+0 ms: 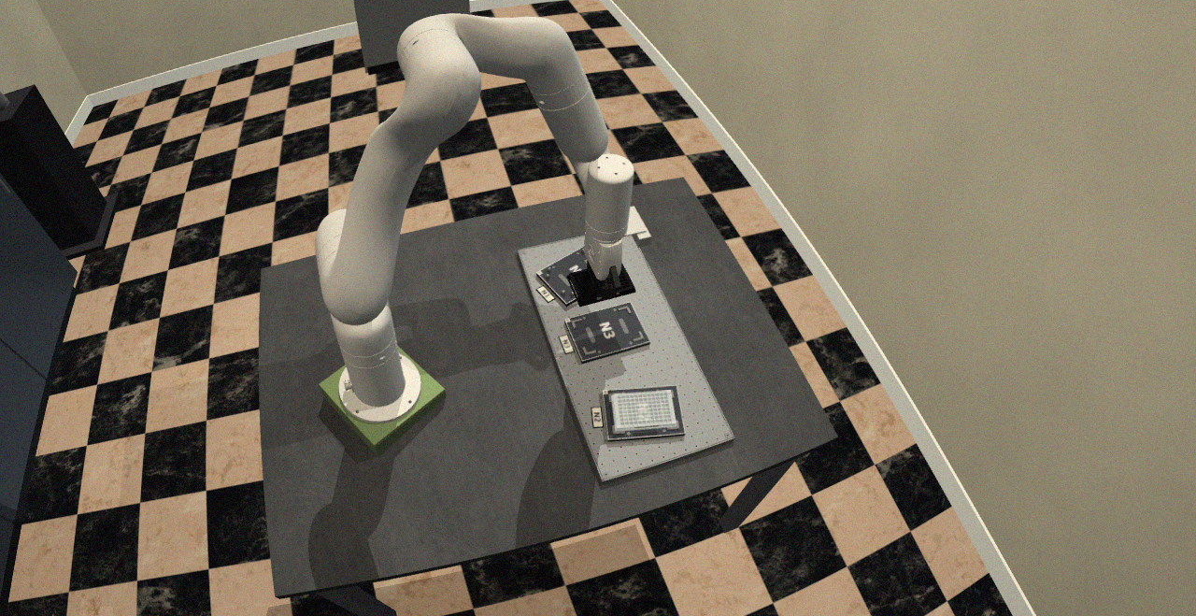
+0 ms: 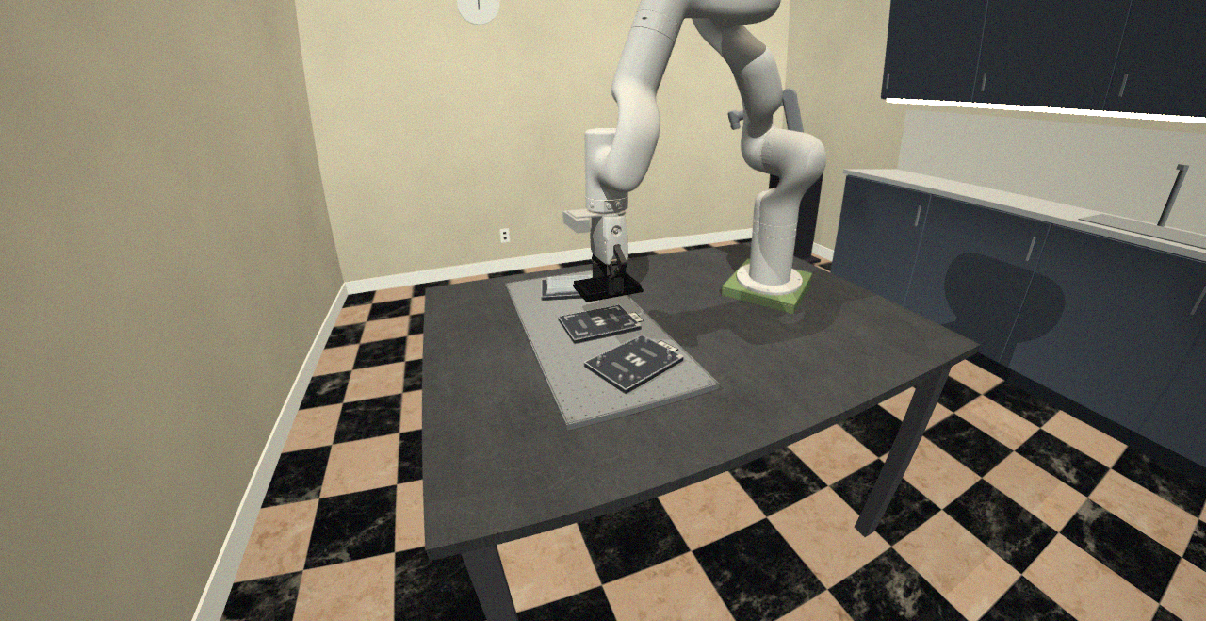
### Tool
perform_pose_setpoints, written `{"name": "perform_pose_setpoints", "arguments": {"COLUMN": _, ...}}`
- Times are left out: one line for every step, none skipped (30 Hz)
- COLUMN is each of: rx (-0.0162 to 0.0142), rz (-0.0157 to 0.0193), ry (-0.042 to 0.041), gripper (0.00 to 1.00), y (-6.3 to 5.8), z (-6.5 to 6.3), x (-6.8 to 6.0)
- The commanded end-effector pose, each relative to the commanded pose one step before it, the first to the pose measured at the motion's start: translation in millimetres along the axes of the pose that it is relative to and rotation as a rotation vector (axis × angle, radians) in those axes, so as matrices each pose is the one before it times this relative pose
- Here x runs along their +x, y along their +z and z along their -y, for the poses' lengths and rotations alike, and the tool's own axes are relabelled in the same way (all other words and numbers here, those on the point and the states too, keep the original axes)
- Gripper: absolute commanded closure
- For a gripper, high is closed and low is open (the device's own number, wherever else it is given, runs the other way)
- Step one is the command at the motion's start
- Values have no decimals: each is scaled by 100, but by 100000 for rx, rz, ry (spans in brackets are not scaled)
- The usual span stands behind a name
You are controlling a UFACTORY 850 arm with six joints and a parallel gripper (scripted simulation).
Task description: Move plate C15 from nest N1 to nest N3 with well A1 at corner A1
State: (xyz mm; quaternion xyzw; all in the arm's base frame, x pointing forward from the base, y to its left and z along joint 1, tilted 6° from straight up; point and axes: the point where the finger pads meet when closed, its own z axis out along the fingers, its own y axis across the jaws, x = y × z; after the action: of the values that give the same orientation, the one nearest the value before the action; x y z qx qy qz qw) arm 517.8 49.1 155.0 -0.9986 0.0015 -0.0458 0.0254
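My pincer is clamped on plate C15, a black plate that I hold above the deck, over the edge of nest N1 and just at 12 o'clock from nest N3 in the top view. The fingers stand wide, so I judge the grip is only on the plate's sides. If it slips or tilts, one edge may rest on N3's locators. I cannot read where well A1 is; a wrong turn would put it in the wrong corner. Plate C51 at 6 o'clock is well apart.
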Motion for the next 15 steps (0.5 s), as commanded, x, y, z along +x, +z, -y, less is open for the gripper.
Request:
{"name": "perform_pose_setpoints", "arguments": {"rx": 277, "rz": -200, "ry": -153, "gripper": 100, "y": -74, "z": -962, "x": 146}}
{"name": "perform_pose_setpoints", "arguments": {"rx": -2, "rz": 0, "ry": 0, "gripper": 100, "y": 0, "z": -500, "x": 14}}
{"name": "perform_pose_setpoints", "arguments": {"rx": -2, "rz": 0, "ry": 0, "gripper": 100, "y": 0, "z": -500, "x": 14}}
{"name": "perform_pose_setpoints", "arguments": {"rx": -2, "rz": 0, "ry": 0, "gripper": 100, "y": 0, "z": -501, "x": 14}}
{"name": "perform_pose_setpoints", "arguments": {"rx": -2, "rz": 0, "ry": 0, "gripper": 100, "y": 0, "z": -501, "x": 14}}
{"name": "perform_pose_setpoints", "arguments": {"rx": -2, "rz": 0, "ry": 0, "gripper": 100, "y": 0, "z": -501, "x": 14}}
{"name": "perform_pose_setpoints", "arguments": {"rx": -2, "rz": 0, "ry": 0, "gripper": 100, "y": 0, "z": -501, "x": 14}}
{"name": "perform_pose_setpoints", "arguments": {"rx": -2, "rz": 0, "ry": 0, "gripper": 100, "y": 0, "z": -501, "x": 14}}
{"name": "perform_pose_setpoints", "arguments": {"rx": -2, "rz": 0, "ry": 0, "gripper": 100, "y": 0, "z": -501, "x": 14}}
{"name": "perform_pose_setpoints", "arguments": {"rx": -1, "rz": 0, "ry": 0, "gripper": 100, "y": 0, "z": -240, "x": 7}}
{"name": "perform_pose_setpoints", "arguments": {"rx": 1, "rz": 0, "ry": 0, "gripper": 100, "y": 0, "z": -1, "x": 0}}
{"name": "perform_pose_setpoints", "arguments": {"rx": 1, "rz": 0, "ry": 0, "gripper": 100, "y": 0, "z": 0, "x": 0}}
{"name": "perform_pose_setpoints", "arguments": {"rx": 1, "rz": 0, "ry": 0, "gripper": 100, "y": 0, "z": 0, "x": 0}}
{"name": "perform_pose_setpoints", "arguments": {"rx": -10, "rz": 0, "ry": 2, "gripper": 100, "y": -2, "z": 7, "x": 1}}
{"name": "perform_pose_setpoints", "arguments": {"rx": 4, "rz": 0, "ry": -1, "gripper": 100, "y": 1, "z": -3, "x": 0}}
